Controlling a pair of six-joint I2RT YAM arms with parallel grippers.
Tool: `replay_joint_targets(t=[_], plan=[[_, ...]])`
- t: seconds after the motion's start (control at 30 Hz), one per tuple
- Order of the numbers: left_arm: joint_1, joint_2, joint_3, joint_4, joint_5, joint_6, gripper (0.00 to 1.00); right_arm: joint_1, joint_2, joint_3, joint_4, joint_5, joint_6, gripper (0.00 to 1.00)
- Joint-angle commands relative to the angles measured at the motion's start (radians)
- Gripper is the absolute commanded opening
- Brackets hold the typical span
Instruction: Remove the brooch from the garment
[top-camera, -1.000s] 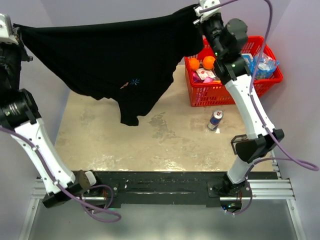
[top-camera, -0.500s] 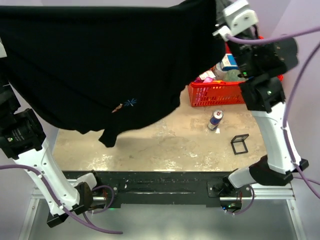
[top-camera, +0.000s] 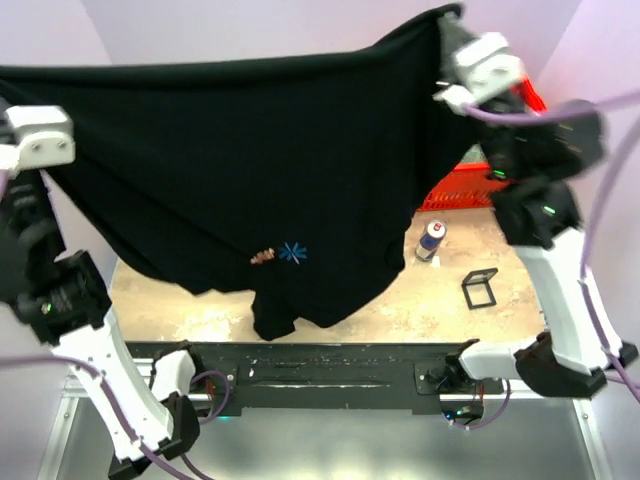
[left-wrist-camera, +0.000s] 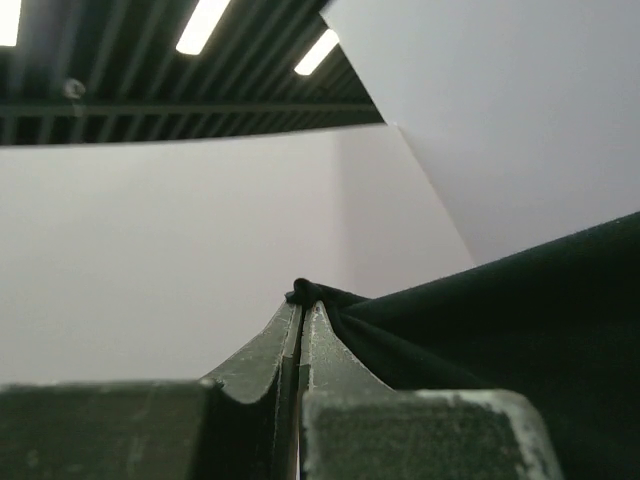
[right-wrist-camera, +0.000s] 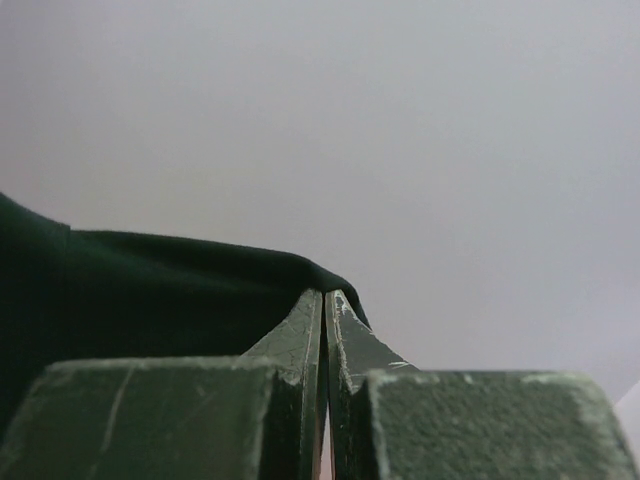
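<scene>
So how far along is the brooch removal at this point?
Done: the black T-shirt is lifted and spread wide in the air. In hand: the left fingers and the right fingers each pinch an upper edge of it, shut. To do: the small orange-and-blue brooch is still pinned on the hanging front, and neither arm is free to reach it.

The garment (top-camera: 250, 150) is matt black soft cloth. The bench (top-camera: 420, 302) looks mottled, slightly glossy stone. The can (top-camera: 430, 240) is shiny metal.

Left claw (left-wrist-camera: 301, 308) and right claw (right-wrist-camera: 325, 297) aloft, each closed tight.
</scene>
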Motion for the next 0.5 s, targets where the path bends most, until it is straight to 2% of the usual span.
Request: replay_joint_targets(t=[0.0,0.1,0.2,0.3,0.47], plan=[[0.001,0.033,-0.211,-0.097,0.155,-0.013,0.00,-0.008,0.141,-0.115,0.138,0.081,-0.056,0.00],[-0.001,0.033,-0.381,-0.124,0.237,-0.040,0.00,-0.011,0.259,-0.137,0.157,0.123,-0.016,0.00],[-0.031,0.068,-0.569,-0.123,0.242,-0.011,0.00,-0.007,0.359,-0.209,0.229,0.095,0.007,0.00],[-0.100,0.157,-0.663,-0.081,0.165,0.042,0.00,0.001,0.501,-0.214,0.243,0.046,0.018,0.00],[-0.140,0.425,-0.699,-0.052,0.172,0.022,0.00,-0.001,0.753,-0.152,0.313,0.022,0.003,0.00]])
